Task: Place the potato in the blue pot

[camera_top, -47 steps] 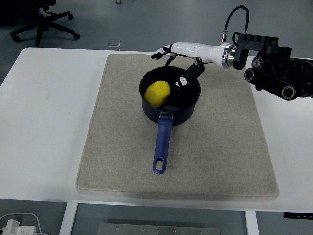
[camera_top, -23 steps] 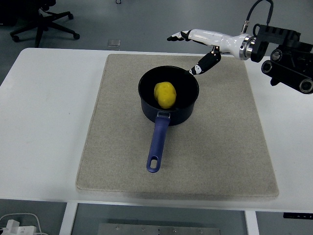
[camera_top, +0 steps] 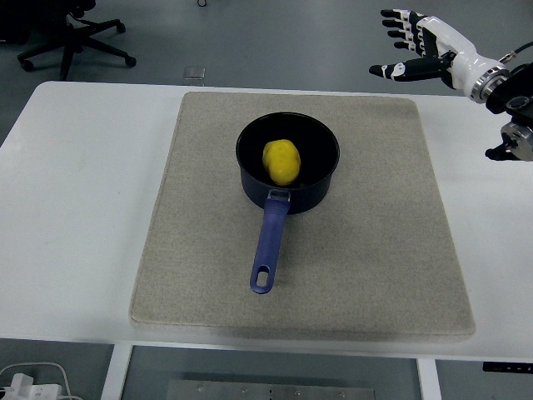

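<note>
The potato [camera_top: 281, 161] is seated inside the blue pot [camera_top: 286, 166]. The right hand [camera_top: 429, 46], at two o'clock, is spread, grasping nothing. Little risk is judged: only a knocked handle [camera_top: 268, 248].

The right robot hand [camera_top: 425, 46] hangs raised at the upper right, fingers spread, holding nothing.

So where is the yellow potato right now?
In the head view, the potato sits inside the blue pot, near the middle of the grey mat. The right hand is far off at the top right.
</note>
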You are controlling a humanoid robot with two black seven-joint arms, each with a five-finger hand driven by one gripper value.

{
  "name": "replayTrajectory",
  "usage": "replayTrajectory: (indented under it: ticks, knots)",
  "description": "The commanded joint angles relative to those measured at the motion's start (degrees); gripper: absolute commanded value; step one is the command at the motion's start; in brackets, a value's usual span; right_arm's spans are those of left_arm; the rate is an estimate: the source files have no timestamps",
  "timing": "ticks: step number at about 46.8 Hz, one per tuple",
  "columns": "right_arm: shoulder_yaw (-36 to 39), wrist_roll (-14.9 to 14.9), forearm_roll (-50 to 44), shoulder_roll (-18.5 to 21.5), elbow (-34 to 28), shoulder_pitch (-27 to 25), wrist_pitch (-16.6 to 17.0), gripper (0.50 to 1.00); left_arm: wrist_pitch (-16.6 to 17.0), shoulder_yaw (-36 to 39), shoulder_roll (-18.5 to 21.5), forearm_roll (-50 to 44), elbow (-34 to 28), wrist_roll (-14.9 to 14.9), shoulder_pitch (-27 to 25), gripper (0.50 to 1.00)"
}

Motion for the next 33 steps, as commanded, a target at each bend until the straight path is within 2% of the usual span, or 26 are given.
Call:
replayTrajectory:
  ticks: [1,11,17,23,33]
  knots:
    - [3.51,0.01,5.17,-0.01,-0.83,-1.89,0.08,0.928,0.04,0.0,0.0,0.0,0.0,0.01,0.0,0.994]
    - [17.57,-0.08,7.64,-1.33,-1.09,-6.81,-0.71,0.928,0.04,0.0,0.0,0.0,0.0,0.01,0.0,0.994]
    - [23.46,-0.17,7.64,-1.77,-1.18,-9.8,-1.59,0.928,0.04,0.0,0.0,0.0,0.0,0.01,0.0,0.994]
    - [26.02,-0.17,7.99,-1.6,-1.27,-13.4,-2.2,0.928,0.04,0.0,0.0,0.0,0.0,0.01,0.0,0.994]
    - [26.02,-0.17,8.96,-1.16,-1.27,-14.37,-2.29,0.928,0.04,0.0,0.0,0.0,0.0,0.01,0.0,0.994]
